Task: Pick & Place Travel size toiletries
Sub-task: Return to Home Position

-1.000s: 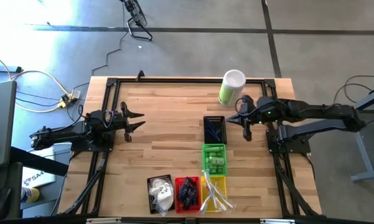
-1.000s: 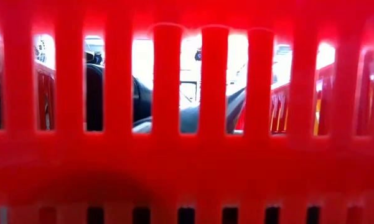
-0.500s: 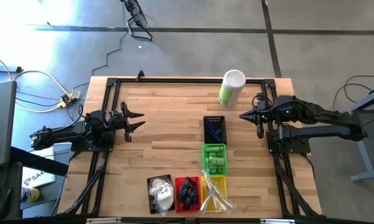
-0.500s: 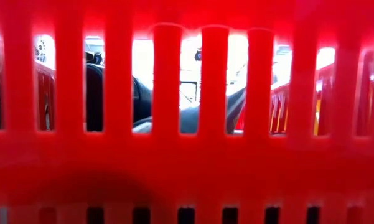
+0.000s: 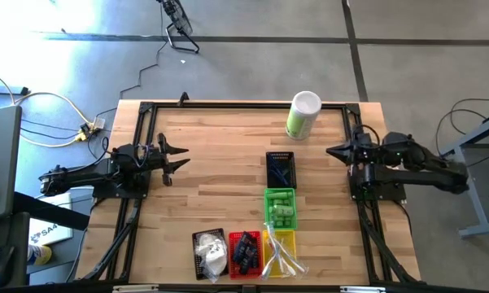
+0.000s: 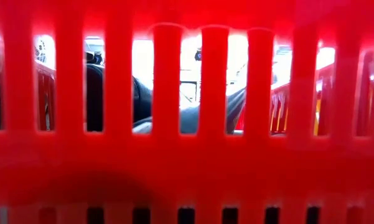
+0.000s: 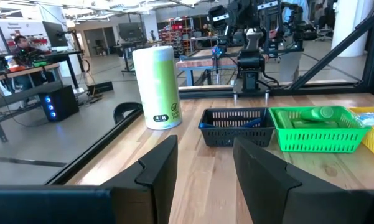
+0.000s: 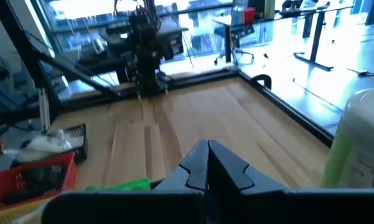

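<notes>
The travel size toiletries lie sorted in small baskets. Dark blue tubes fill a black basket (image 5: 280, 168) and a red basket (image 5: 244, 254). Green bottles lie in a green basket (image 5: 280, 207), white pouches in a second black basket (image 5: 209, 252), and clear-wrapped sticks in a yellow basket (image 5: 281, 251). My left gripper (image 5: 176, 159) stands open at the table's left side, its fingers (image 7: 162, 168) pointing level at the baskets with nothing between them. My right gripper (image 5: 332, 151) is shut and empty at the right side, its shut tips (image 8: 206, 163) over bare wood.
A tall green-and-white canister (image 5: 303, 115) stands upright at the far edge, close to my right gripper. A black frame (image 5: 228, 106) runs around the tabletop. The red basket's slotted wall (image 6: 187, 155) fills the low view. Bare wood lies in the table's middle and left.
My right gripper, staying shut, has drawn back from near the black basket toward the table's right edge as its arm folded in. The left arm and all baskets have kept still.
</notes>
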`<state>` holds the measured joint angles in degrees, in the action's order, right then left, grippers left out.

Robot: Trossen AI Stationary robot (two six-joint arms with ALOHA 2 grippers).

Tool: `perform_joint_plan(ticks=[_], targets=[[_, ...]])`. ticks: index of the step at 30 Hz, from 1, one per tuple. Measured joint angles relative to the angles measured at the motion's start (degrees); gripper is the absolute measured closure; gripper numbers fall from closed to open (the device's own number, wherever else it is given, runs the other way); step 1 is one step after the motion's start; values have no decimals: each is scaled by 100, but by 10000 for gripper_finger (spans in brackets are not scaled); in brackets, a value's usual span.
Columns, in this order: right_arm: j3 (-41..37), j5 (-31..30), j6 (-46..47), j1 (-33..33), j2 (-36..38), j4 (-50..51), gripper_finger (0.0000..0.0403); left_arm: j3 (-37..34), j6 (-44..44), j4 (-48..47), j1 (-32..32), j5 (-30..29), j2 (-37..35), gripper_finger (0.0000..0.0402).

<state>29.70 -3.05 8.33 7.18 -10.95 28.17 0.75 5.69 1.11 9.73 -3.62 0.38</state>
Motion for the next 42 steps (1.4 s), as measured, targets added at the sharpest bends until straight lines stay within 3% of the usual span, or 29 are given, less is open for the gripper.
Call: perform_joint_plan(ticks=[15,24,28,32,42], targets=[[-71,-471,163,0,1016,157,401,0,0,1,0,-2,2,250],[-68,-1190,838,0,1048,153,401,0,0,1,-1,-2,0,250],[-68,-1158,832,0,1052,0,401,0,-2,1,1,-2,2,250],[-316,-1132,913,-4,1048,-580,401,0,-1,1,0,-2,1,250],[-1782,-492,1105,-7,1054,-2570,401,0,-1,1,1,-2,1,250]])
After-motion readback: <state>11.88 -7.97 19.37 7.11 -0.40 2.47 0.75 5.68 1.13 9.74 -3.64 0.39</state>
